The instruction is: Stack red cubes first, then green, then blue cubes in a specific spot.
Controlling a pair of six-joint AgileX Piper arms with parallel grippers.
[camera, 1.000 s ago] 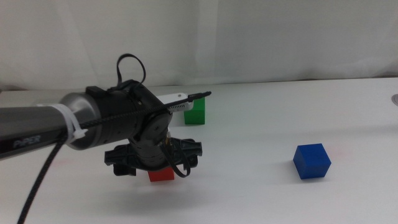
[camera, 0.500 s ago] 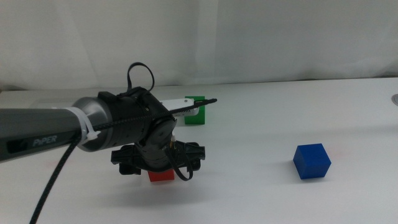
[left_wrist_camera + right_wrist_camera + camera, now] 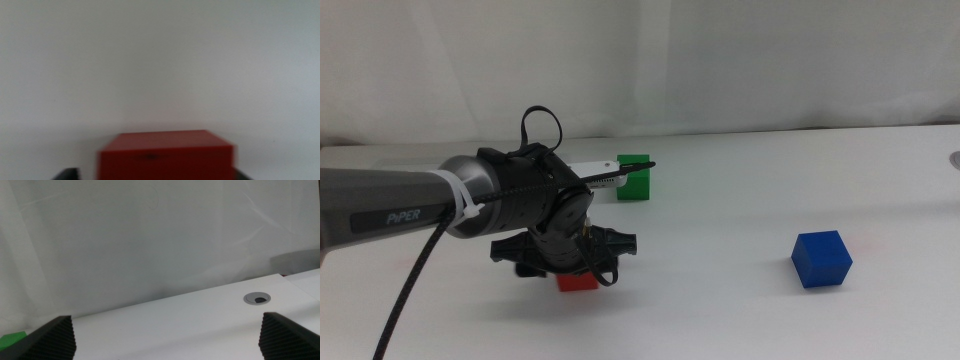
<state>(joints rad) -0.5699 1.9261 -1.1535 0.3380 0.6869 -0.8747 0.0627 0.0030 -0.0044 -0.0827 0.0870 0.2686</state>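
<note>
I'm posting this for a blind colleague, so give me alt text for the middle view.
The left arm's end effector reaches in low over the red cube on the white table. A green cube sits farther back beyond the arm, and a blue cube stands apart to the right.

A plain white table (image 3: 740,300) meets a white draped backdrop (image 3: 720,60), with 1 grey grommet (image 3: 257,298) set in it.

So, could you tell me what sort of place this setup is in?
Probably a robotics lab bench: a bare white table, a plain white backdrop, and small red, green and blue cubes, with the left end effector over the red one.
</note>
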